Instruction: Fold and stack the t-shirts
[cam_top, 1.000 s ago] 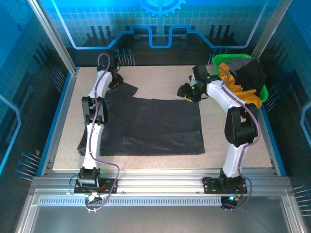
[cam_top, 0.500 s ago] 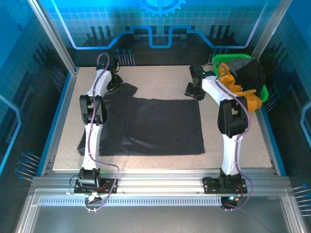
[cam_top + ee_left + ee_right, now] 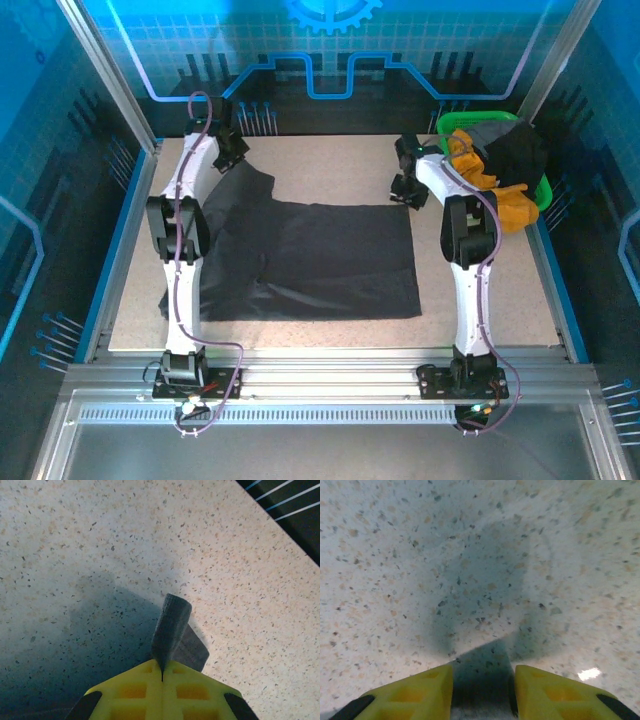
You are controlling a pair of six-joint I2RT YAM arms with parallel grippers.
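The left end effector [image 3: 162, 674] was fully closed, its yellow fingers pressed together on a narrow fold of the charcoal t-shirt [image 3: 171, 625]. The fold stood up from the pinch and curled over at its top, above the speckled table [image 3: 100, 540]. From above, this end effector [image 3: 232, 150] sat at the table's far left, with the shirt's far-left sleeve running up toward it.

The right end effector [image 3: 482, 674] was part-way open, its two yellow fingers clearly apart and pointing down at the table. A dark patch lay between them; I could not tell whether it was cloth or shadow, and no grip showed. From above, it [image 3: 408, 190] hung just at the shirt's far-right corner.

The charcoal t-shirt [image 3: 320, 255] lay spread flat across the middle of the table, its left side under the left arm. At the far right, a green basket [image 3: 465, 120] held a mustard-yellow shirt [image 3: 505, 205] and a black shirt [image 3: 515, 150], heaped and spilling over its rim.
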